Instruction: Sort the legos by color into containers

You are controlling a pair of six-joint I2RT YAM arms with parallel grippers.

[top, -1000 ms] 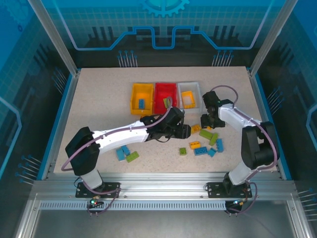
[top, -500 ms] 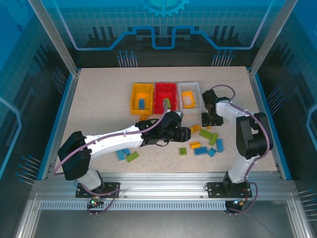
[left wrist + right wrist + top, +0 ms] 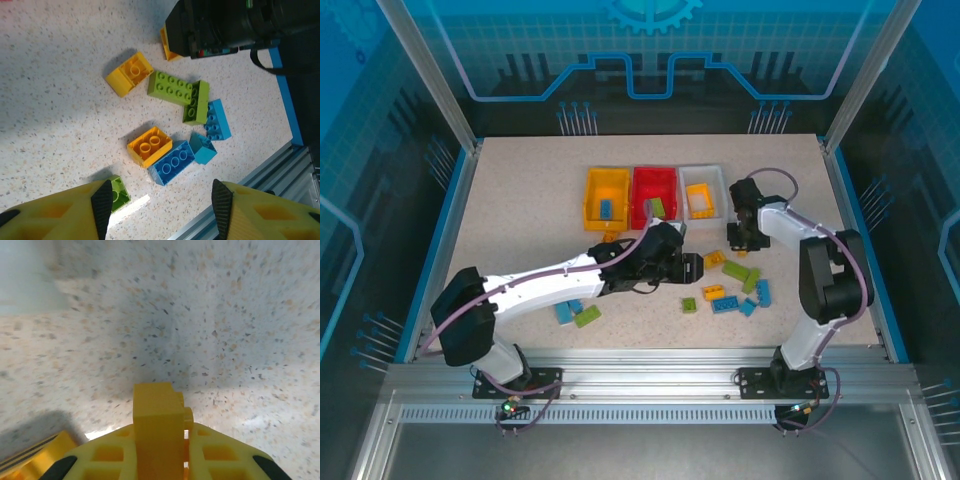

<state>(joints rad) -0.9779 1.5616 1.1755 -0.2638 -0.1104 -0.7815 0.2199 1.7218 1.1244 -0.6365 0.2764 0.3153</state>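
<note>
The yellow bin holds a blue lego, the red bin a green one, the white bin an orange one. Several loose legos lie right of centre, among them an orange lego, a blue lego and a long green lego. My left gripper hangs open above them, a small green lego by its left finger. My right gripper is shut on an orange-yellow lego, just in front of the white bin.
A blue lego and a green lego lie near the front left, under my left arm. An orange lego sits in front of the yellow bin. The blue table rim runs along the right.
My right gripper has shut on the orange-yellow lego. My left arm's elbow has swung left and lower, while its gripper stays over the pile.
</note>
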